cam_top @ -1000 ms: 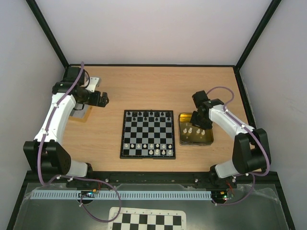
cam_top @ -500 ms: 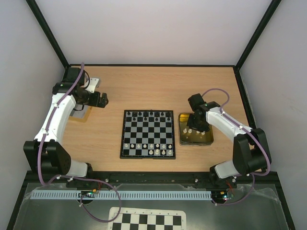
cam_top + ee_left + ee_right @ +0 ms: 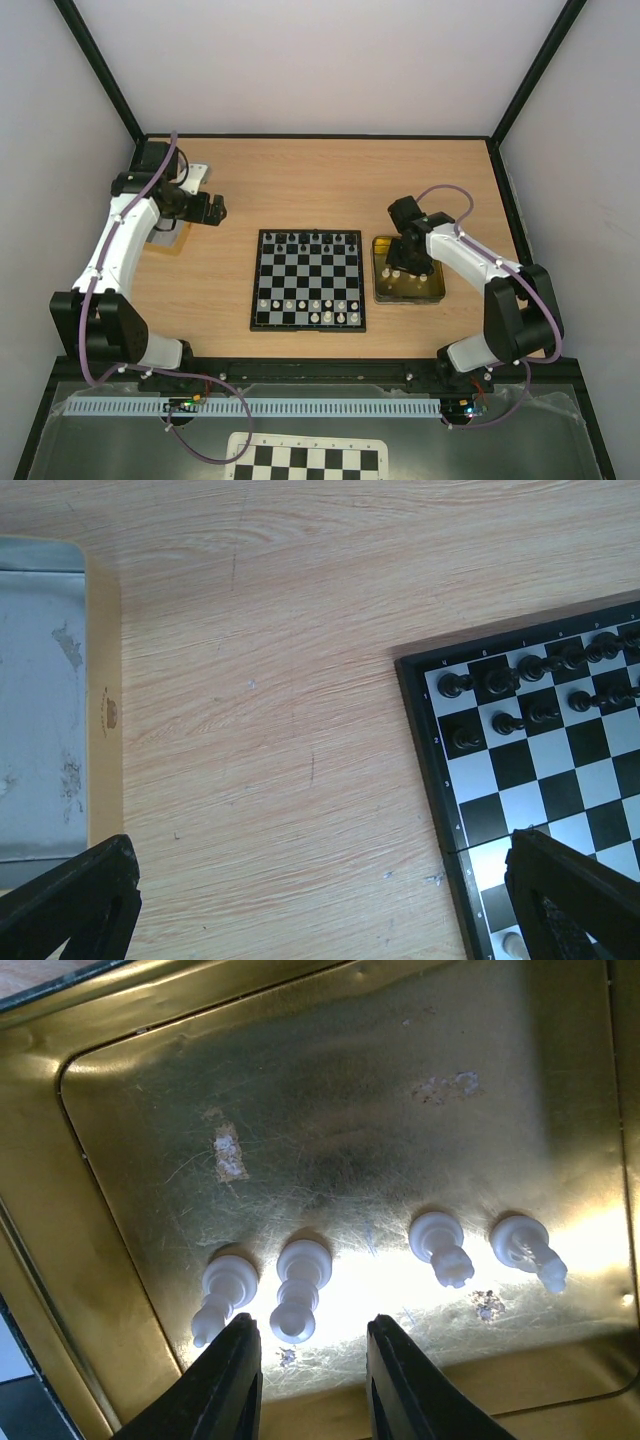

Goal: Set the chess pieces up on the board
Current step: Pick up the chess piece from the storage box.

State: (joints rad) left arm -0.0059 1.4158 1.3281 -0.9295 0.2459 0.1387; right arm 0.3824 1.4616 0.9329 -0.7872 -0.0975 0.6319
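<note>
Four white chess pieces (image 3: pixel 300 1285) sit in a row in the gold tray (image 3: pixel 150 1060) just right of the board (image 3: pixel 300 280) at the tabletop's (image 3: pixel 300 180) centre, with the right gripper (image 3: pixel 312 1335) part-open and empty above them and the left gripper (image 3: pixel 320 845) gaping wide near the left edge.

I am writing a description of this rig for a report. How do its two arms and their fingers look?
Both the left arm and the right arm have white links between black joints and black bases. A thin purple cable loops along each. The left fingers and right fingers are plain black.
</note>
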